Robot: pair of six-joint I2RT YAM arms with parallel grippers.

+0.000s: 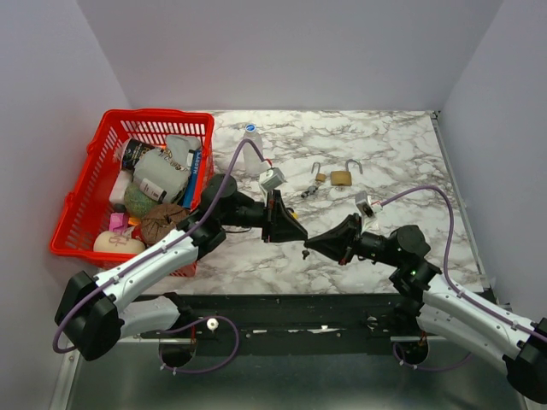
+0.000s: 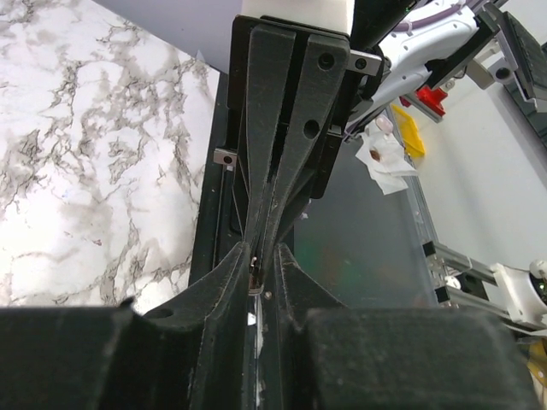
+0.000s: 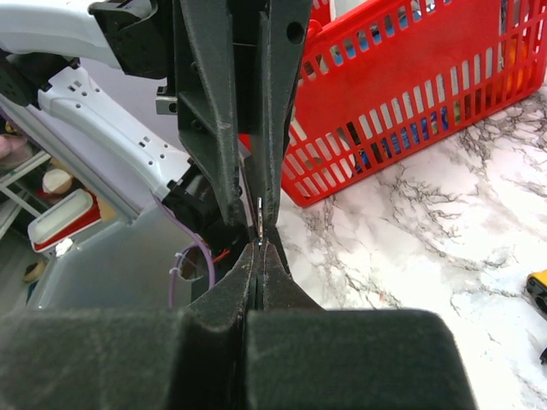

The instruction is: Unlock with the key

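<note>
A thin metal key [image 3: 259,218] stands edge-on out of my right gripper [image 3: 259,243], which is shut on it. My left gripper [image 2: 259,252] meets the right one tip to tip above the table's front. Its fingers [image 2: 226,273] sit on either side of the key [image 2: 253,272], narrowly apart, with a slit of light beside the key. From above, the left gripper [image 1: 299,234] and the right gripper [image 1: 309,244] touch noses. A brass padlock [image 1: 341,178] with its shackle raised lies farther back on the marble table [image 1: 402,154].
A red basket [image 1: 85,196] full of items stands at the left. A clear bottle [image 1: 252,147] stands behind the left arm. A smaller padlock [image 1: 319,177] and a loose bunch of keys [image 1: 309,193] lie near the brass one. A black rail [image 1: 291,307] edges the front.
</note>
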